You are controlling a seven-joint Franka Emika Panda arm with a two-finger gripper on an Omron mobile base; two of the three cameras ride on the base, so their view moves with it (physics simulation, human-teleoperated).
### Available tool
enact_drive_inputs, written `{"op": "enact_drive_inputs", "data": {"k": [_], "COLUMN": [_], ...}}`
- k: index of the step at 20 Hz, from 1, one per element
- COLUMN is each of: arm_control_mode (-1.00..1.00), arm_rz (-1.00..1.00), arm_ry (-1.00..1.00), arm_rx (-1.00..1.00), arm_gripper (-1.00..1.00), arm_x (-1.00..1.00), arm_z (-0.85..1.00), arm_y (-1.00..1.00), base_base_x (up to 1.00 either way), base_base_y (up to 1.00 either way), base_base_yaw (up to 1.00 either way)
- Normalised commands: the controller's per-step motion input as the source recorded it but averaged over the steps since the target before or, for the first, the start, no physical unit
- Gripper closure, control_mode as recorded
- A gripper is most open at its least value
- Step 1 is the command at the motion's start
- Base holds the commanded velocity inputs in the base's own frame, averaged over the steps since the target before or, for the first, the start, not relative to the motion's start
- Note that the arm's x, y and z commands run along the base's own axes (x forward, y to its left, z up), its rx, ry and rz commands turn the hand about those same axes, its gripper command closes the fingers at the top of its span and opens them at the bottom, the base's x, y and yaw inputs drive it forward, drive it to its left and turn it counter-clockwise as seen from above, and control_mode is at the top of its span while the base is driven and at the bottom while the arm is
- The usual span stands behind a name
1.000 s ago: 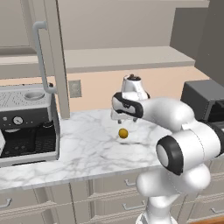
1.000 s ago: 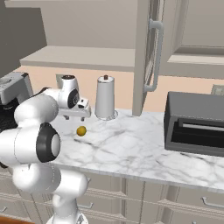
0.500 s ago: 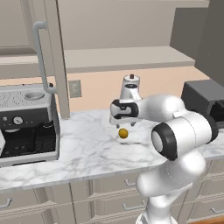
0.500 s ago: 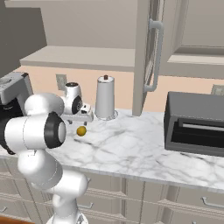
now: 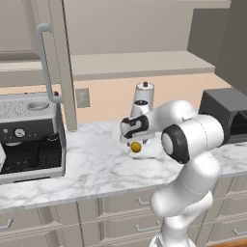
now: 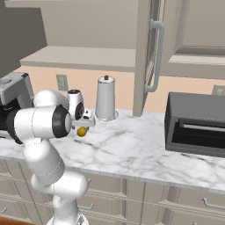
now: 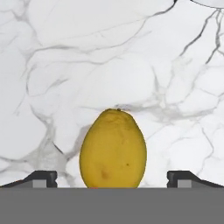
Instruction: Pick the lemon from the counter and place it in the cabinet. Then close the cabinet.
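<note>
The lemon (image 5: 136, 147) lies on the counter (image 5: 96, 169), in the middle part of the slab and nearer to the back wall than to the front edge, a little in front of the paper towel roll (image 5: 143, 99). In the hand view the lemon (image 7: 113, 149) stands between the two dark fingertips (image 7: 41, 178), which are wide apart on both sides of it and do not touch it, so the gripper (image 7: 112, 179) is open around the fruit and it holds nothing. The white marble of the counter (image 7: 109, 57) is behind the lemon in this view. In the left base view the gripper (image 5: 134, 141) is low over the counter, just above the lemon, and the arm bends from the lower right toward it. In the right base view the lemon (image 6: 81, 131) is seen just beside the hand, to the left of the paper towel roll (image 6: 106, 98), and the gripper (image 6: 83, 125) is right over it. The cabinet (image 6: 151, 52) hangs above the counter with two doors (image 5: 53, 62) swung open, their long grey handles (image 6: 157, 56) turned to the room. A coffee machine (image 5: 29, 135) stands at the left end of the counter, and a dark toaster oven (image 6: 195, 125) stands at the right end, both well apart from the lemon.
</note>
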Motion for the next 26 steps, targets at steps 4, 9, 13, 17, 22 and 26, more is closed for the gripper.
{"op": "enact_drive_inputs", "data": {"k": [4,9,13,17,22,26], "arm_control_mode": [-1.0,-1.0,-1.0,-1.0,-1.0,-1.0], "arm_rz": [0.0,0.0,0.0,-0.05,-0.07,-0.11], "arm_ry": [-0.01,-0.02,-0.03,-0.15,-0.3,-0.28], "arm_rx": [-0.02,-0.02,-0.01,0.01,0.13,0.2], "arm_gripper": [-1.0,-1.0,1.0,1.0,1.0,1.0], "arm_x": [0.03,0.01,0.0,-0.39,-0.44,-0.33], "arm_z": [-0.36,-0.37,-0.35,-0.14,0.56,1.0], "arm_y": [0.0,0.0,0.0,-0.04,-0.01,0.0], "base_base_x": [0.0,0.0,0.0,0.0,0.0,0.0], "base_base_y": [0.0,0.0,0.0,0.0,0.0,0.0], "base_base_yaw": [0.0,0.0,0.0,0.0,0.0,0.0]}}
